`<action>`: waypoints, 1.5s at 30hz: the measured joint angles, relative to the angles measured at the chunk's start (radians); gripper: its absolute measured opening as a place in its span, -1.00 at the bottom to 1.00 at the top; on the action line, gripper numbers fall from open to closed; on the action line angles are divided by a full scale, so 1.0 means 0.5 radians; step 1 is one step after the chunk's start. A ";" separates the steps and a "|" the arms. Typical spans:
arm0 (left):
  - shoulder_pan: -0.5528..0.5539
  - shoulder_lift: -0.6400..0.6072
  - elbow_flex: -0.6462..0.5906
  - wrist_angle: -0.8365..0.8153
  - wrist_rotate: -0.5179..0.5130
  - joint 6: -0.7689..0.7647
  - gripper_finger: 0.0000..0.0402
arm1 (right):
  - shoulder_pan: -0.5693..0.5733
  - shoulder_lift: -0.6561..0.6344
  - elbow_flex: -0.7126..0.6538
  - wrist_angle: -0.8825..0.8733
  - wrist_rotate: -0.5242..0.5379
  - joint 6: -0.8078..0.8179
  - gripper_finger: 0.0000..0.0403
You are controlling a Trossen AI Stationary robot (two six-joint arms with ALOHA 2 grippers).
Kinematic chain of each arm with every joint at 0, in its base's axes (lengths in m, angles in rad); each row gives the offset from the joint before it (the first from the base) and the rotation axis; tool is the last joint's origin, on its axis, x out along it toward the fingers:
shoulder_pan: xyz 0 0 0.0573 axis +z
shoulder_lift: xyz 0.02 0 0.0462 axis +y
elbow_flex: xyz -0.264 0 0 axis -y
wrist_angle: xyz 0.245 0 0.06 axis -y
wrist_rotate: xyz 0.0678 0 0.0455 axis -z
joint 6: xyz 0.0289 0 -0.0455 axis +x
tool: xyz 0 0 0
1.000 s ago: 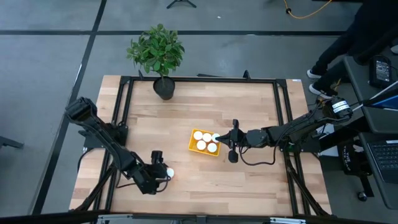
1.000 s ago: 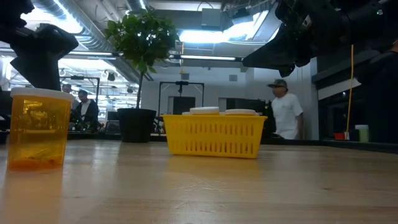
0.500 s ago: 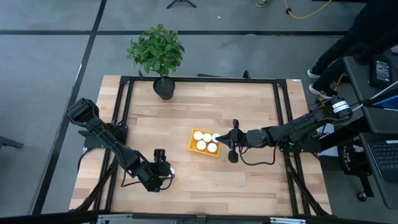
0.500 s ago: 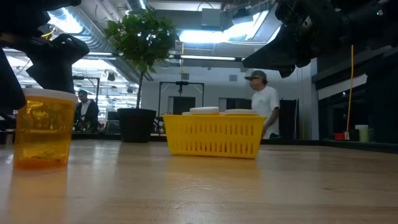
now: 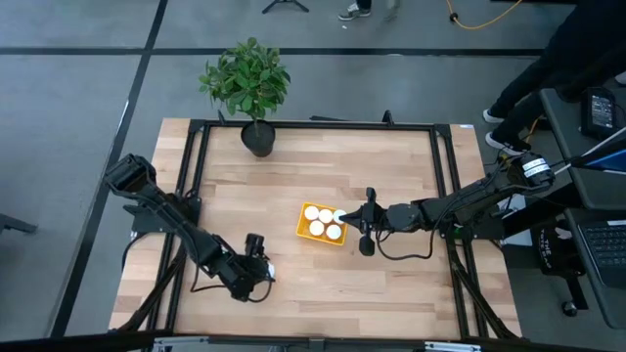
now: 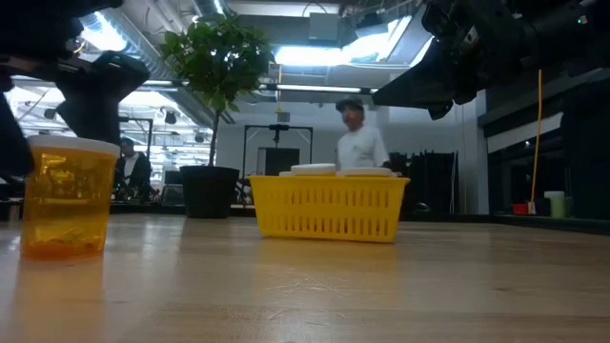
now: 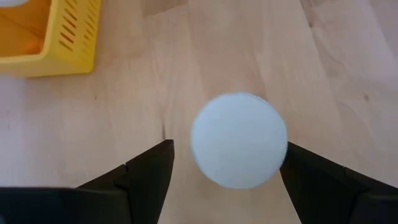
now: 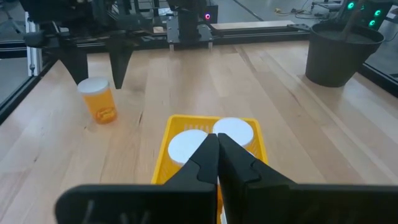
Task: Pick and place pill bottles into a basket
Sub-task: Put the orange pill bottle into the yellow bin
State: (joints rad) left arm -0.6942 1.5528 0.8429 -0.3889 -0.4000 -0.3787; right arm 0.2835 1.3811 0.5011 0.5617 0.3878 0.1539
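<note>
One pill bottle (image 7: 238,140), orange with a white cap, stands upright on the wooden table near its front left; it also shows in the low view (image 6: 65,195) and the right wrist view (image 8: 99,99). My left gripper (image 5: 256,273) is open above it, pointing down, one finger on each side of the cap (image 8: 96,73) and one touching it. The yellow basket (image 5: 306,228) sits mid-table with several white-capped bottles standing in it (image 8: 211,134). My right gripper (image 5: 342,217) is shut and hovers at the basket's right edge, above the caps.
A potted plant (image 5: 249,83) stands at the table's far edge. Black frame rails (image 5: 196,156) run along the table's sides. A person (image 6: 357,138) walks in the room behind. Bare wood lies between the bottle and the basket.
My left gripper has barely moved; its open fingers stand on either side of the cap. The bottle has shifted slightly to the right. My right arm has kept still.
</note>
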 joint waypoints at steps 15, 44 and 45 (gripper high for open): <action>0.084 0.000 -0.001 0.060 0.129 0.230 0.34 | 0.000 0.000 0.000 -0.015 0.000 -0.001 -0.98; 0.095 -0.011 0.098 -0.023 0.168 0.288 0.07 | 0.000 0.000 0.000 -0.014 0.000 0.006 -0.98; 0.097 -0.017 0.122 -0.051 0.166 0.311 0.08 | 0.000 0.000 0.000 -0.014 0.000 0.005 -0.98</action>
State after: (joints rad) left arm -0.6455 1.5443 0.9041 -0.4143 -0.3170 -0.2231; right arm 0.2832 1.3811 0.5011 0.5549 0.3878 0.1566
